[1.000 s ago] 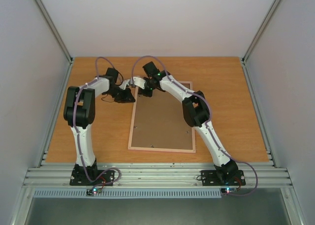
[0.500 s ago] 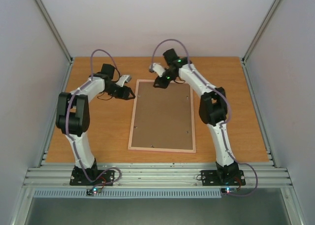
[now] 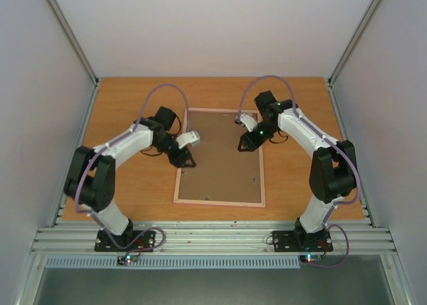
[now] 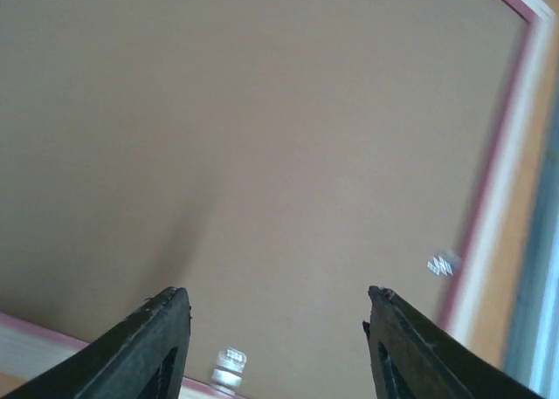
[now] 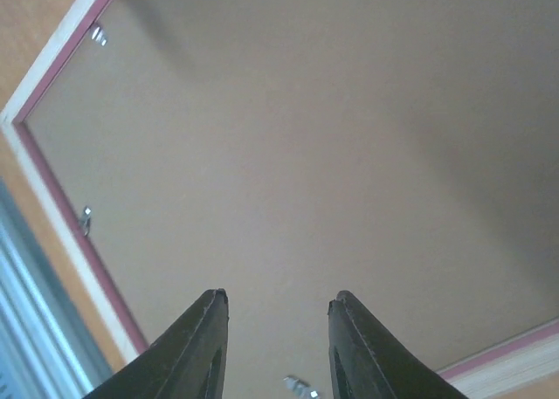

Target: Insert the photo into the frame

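A pink-rimmed frame (image 3: 219, 202) lies flat, back up, mid-table (image 3: 133, 98), its long axis running near to far; a brown backing board (image 3: 220, 165) fills it. The left gripper (image 3: 185, 159) hovers at the left long edge, fingers wide apart and empty; the right gripper (image 3: 245, 145) hovers just inside the right long edge, slightly farther back, fingers more narrowly parted, empty. Both sit about equally close. The photo is not visible; whether it lies under the board cannot be told.
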Controlling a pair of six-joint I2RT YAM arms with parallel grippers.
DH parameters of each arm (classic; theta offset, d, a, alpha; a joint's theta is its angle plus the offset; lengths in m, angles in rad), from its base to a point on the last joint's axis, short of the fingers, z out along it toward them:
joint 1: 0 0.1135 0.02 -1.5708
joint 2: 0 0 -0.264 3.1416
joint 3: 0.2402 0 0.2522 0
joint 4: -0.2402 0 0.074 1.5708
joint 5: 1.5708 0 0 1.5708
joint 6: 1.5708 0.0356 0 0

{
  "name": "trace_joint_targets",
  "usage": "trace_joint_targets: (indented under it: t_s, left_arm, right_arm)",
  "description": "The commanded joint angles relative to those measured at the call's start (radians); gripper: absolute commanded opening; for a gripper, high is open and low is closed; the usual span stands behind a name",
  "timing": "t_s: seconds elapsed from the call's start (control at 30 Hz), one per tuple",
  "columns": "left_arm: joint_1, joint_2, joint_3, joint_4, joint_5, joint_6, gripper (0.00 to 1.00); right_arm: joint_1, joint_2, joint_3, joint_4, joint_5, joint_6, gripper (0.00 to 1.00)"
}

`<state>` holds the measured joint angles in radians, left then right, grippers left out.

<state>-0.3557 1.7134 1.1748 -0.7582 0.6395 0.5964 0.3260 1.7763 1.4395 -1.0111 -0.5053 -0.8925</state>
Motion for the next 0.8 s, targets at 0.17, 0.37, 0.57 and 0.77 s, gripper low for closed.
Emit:
trace_joint_targets:
  t_s: [0.17, 0.37, 0.57, 0.77]
  left_arm:
    - [-0.178, -0.285, -0.285, -0.042, 0.027, 0.566, 0.65]
    - [-0.307, -0.199, -0.265, 0.039, -0.046, 0.597, 0.66]
    - [-0.408, -0.123, -0.265, 0.107, -0.096, 0.610, 0.65]
    - [-0.474, -0.059, -0.252, 0.138, -0.132, 0.607, 0.64]
  right_arm:
    - [0.020, 0.011, -0.139, 0.005, -0.090, 0.042, 0.28]
    - [0.022, 0.062, -0.142, -0.037, -0.040, 0.052, 0.26]
    - [0.022, 0.103, -0.151, -0.052, 0.009, 0.064, 0.24]
    - [0.022, 0.123, -0.169, -0.046, 0.024, 0.063, 0.24]
